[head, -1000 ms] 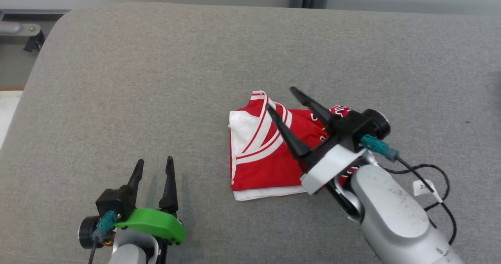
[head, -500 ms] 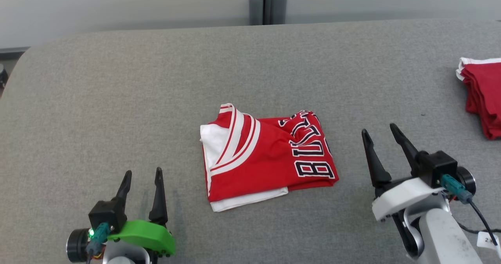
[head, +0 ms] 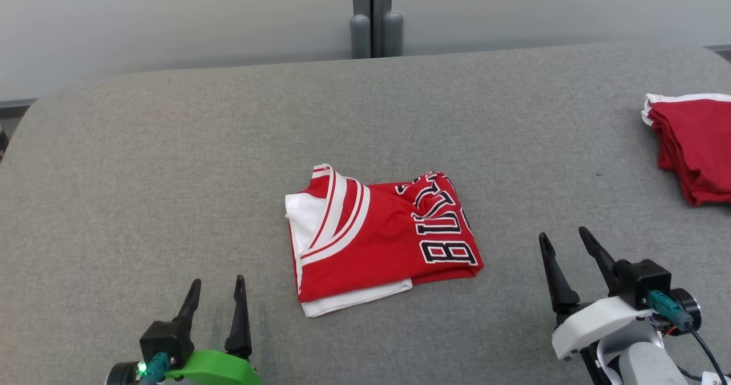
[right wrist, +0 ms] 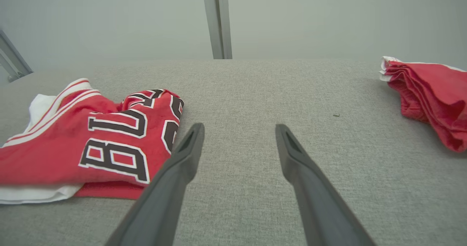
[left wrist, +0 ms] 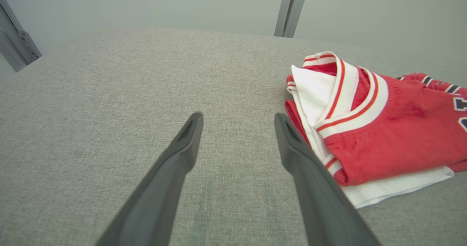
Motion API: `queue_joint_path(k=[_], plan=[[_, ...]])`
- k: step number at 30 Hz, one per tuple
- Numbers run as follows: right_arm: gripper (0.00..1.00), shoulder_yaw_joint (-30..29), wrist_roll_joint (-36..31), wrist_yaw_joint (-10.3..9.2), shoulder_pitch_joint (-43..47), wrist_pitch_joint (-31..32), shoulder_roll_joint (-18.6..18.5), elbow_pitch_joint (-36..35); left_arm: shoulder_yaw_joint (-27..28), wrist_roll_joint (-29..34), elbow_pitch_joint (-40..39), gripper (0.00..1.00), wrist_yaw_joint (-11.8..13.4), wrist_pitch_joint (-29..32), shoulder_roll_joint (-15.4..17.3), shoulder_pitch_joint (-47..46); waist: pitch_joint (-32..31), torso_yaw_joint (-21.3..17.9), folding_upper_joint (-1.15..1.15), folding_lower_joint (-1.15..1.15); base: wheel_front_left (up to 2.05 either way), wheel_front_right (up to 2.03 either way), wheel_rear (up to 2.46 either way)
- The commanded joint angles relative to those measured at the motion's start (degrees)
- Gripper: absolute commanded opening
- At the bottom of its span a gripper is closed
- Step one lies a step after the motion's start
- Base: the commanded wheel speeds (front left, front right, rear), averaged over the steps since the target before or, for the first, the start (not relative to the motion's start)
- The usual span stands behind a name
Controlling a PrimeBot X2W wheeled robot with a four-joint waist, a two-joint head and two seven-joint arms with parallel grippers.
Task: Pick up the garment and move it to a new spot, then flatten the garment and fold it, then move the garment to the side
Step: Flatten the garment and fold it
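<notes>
The garment (head: 377, 239) is a red jersey with white trim and dark lettering, lying folded in the middle of the grey padded table (head: 171, 162). It also lies at the right in the left wrist view (left wrist: 379, 129) and at the left in the right wrist view (right wrist: 80, 143). My left gripper (head: 217, 285) stands open near the front edge, to the left of the garment and apart from it. My right gripper (head: 562, 239) stands open to the garment's right, with nothing between its fingers.
A pile of folded red cloth (head: 694, 145) with a white edge sits at the table's right edge, also in the right wrist view (right wrist: 430, 100). A grey post (head: 374, 13) rises behind the table against a pale wall.
My right gripper has drawn back from over the garment to the lower right, leaving it lying on the table. The camera has shifted, bringing the red pile into view.
</notes>
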Motion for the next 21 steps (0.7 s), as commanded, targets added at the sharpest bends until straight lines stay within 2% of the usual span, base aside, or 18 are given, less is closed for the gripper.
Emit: queue_joint_path(k=[1, 5, 14, 18, 21], plan=[[1.0, 0.45, -0.52, -0.1, -0.87, -0.22, -0.17, -0.12, -0.14, 0.21, -0.12, 1.0, 0.21, 0.03, 0.2, -0.06, 0.36, 0.63, 0.0, 0.0, 0.0, 0.0, 0.0], [1.0, 5.36, -0.53, -0.1, -3.03, -0.22, -0.13, -0.05, -0.83, -0.41, -0.19, 1.0, 0.2, 0.03, 0.2, -1.67, 1.54, 2.17, 0.0, 0.0, 0.0, 0.0, 0.0], [1.0, 25.97, 2.4, -0.1, -13.16, -0.13, -0.25, 4.52, -2.41, -2.47, 0.52, 1.0, 0.41, 0.03, 0.2, -3.27, 4.46, 6.62, 0.0, 0.0, 0.0, 0.0, 0.0], [1.0, 30.98, 3.64, -0.11, -18.2, 1.47, -0.27, 8.63, -3.06, -2.85, 0.73, 1.0, 0.35, 0.03, 0.19, -3.7, 5.63, 8.46, 0.0, 0.0, 0.0, 0.0, 0.0], [1.0, 32.2, 4.54, -0.1, -21.09, 2.43, -0.22, 11.26, -3.44, -3.2, 0.83, 1.0, 0.33, 0.03, 0.19, -4.36, 6.47, 9.66, 0.0, 0.0, 0.0, 0.0, 0.0]])
